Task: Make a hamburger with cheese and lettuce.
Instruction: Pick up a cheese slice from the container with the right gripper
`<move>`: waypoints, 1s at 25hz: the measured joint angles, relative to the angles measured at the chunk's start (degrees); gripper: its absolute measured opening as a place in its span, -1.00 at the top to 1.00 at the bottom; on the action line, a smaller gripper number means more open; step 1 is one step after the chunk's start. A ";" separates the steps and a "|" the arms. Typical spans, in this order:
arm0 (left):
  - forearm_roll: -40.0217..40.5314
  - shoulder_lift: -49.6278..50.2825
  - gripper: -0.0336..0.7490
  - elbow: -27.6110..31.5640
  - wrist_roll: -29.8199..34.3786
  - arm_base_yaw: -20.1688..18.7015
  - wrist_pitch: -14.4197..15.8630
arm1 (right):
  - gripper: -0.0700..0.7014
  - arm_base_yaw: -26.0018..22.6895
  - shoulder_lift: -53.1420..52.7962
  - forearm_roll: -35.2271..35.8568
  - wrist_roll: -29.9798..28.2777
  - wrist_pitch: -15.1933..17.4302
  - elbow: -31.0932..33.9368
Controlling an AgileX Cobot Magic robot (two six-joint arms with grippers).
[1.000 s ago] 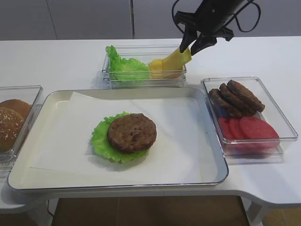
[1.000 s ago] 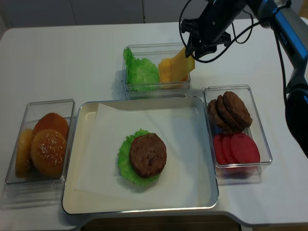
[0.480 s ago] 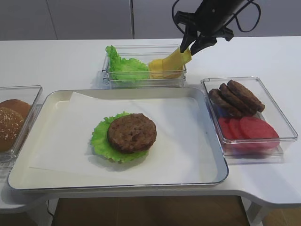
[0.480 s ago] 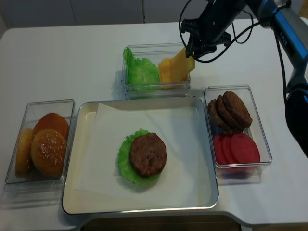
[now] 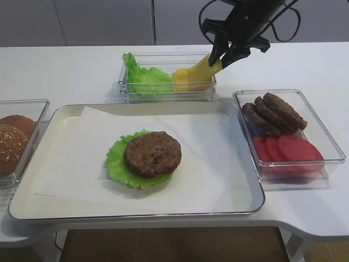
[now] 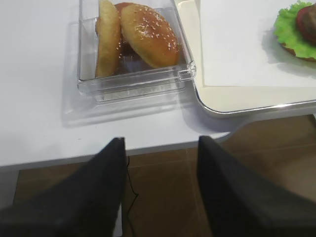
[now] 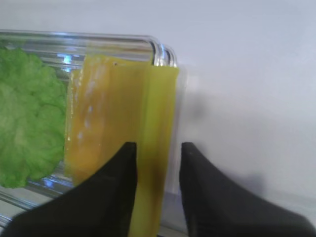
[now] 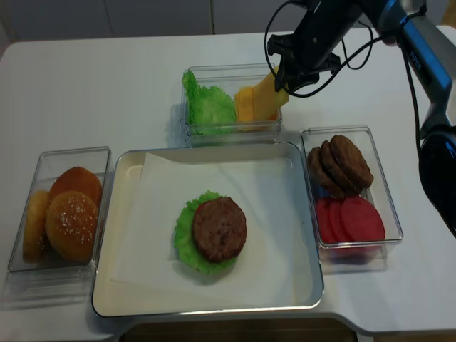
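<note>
Holding the right gripper [image 5: 220,57] over the far container [image 5: 168,96], I see its two dark fingers [image 7: 111,187] closing around one edge of the cheese [image 5: 200,70]. The slice leans tilted between the jaws, its lower end down in the container's right half, against the pile of yellow-orange slices [image 8: 246,105]. In the right wrist view the cheese [image 7: 150,148] passes between the fingers as a folded yellow strip. Loose green leaves [image 5: 143,76] fill the container's left half.

The hamburger [image 5: 146,157] sits near the middle of the paper sheet [image 5: 202,158] on the metal tray [image 5: 248,164]: one brown patty [image 8: 219,228] on the lettuce [image 5: 115,161], whose frilly rim shows mainly at the patty's left.

To the right of the tray, a clear box holds overlapping bare patties [image 5: 274,113] and red slices [image 5: 289,150]. To the left, another box holds sesame buns [image 6: 138,34].

The left gripper [image 6: 160,163] is visible in its own wrist view only, off the table's near edge, with its jaws apart and nothing between them.
</note>
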 joint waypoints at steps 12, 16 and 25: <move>0.00 0.00 0.01 0.00 0.00 0.00 0.00 | 0.42 0.00 0.00 0.47 0.00 0.00 0.00; 0.00 0.00 0.01 0.00 0.00 0.00 0.00 | 0.58 0.00 0.00 0.97 0.00 0.00 0.00; 0.00 0.00 0.01 0.00 0.00 0.00 0.00 | 0.71 0.00 0.00 2.75 0.00 0.20 -0.05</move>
